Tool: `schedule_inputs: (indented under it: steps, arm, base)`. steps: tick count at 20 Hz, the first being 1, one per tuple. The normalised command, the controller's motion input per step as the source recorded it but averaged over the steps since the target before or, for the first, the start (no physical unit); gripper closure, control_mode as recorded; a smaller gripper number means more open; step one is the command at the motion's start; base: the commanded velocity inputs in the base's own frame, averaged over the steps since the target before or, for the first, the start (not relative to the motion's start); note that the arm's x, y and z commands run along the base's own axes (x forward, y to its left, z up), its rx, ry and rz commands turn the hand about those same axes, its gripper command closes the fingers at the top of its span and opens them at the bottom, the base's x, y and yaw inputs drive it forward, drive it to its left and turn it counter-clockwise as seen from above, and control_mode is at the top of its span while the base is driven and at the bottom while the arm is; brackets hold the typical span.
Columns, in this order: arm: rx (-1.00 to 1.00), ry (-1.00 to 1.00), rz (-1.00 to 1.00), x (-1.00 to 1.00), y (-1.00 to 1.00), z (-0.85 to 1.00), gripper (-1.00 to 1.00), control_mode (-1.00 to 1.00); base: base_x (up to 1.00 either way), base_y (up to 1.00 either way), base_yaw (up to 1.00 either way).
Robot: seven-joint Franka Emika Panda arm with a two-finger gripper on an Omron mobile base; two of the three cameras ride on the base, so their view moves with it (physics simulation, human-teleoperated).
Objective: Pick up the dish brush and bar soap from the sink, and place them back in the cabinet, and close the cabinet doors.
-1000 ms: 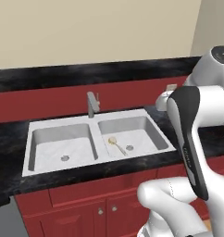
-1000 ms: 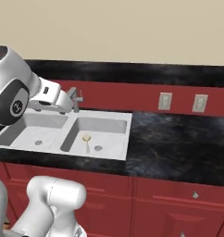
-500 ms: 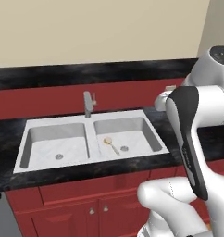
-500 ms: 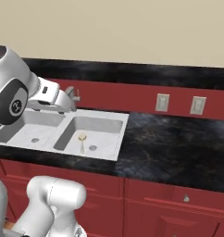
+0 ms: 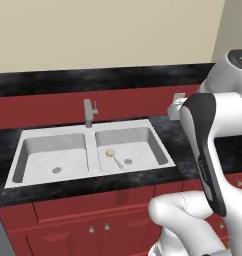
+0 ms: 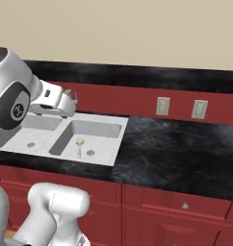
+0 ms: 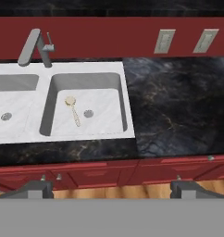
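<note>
We see a pale-yellow dish brush (image 7: 72,109) in the white marble-look sink (image 7: 21,132), a grey faucet (image 7: 35,46), a black veined counter (image 7: 178,106) and dark red drawer fronts (image 5: 93,205).

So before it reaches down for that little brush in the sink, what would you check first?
1. Dish brush located, lying in the right basin of the sink: ok.
2. Nothing lying on the brush: ok.
3. Gripper open, nothing between its fingertips: ok.
4. Gripper down at the brush: not ok, it is well above the counter.
5. Bar soap located: cannot tell, no orange bar in view.
6. Faucet apart from the brush: ok.
</note>
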Motion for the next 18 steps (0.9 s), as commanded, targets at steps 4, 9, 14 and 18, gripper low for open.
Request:
schedule_inputs:
  steps: [4,9,14,18]
  arm:
    - [0.0,0.0,0.0,0.0,0.0,0.0,-1.0,1.0]
    - [0.0,0.0,0.0,0.0,0.0,0.0,-1.0,1.0]
    - [0.0,0.0,0.0,0.0,0.0,0.0,-1.0,1.0]
    - [0.0,0.0,0.0,0.0,0.0,0.0,-1.0,1.0]
  base:
    - [0.33,0.15,-0.03]
    - [0.46,0.21,-0.04]
    - [0.45,0.15,-0.01]
    - [0.43,0.16,-0.01]
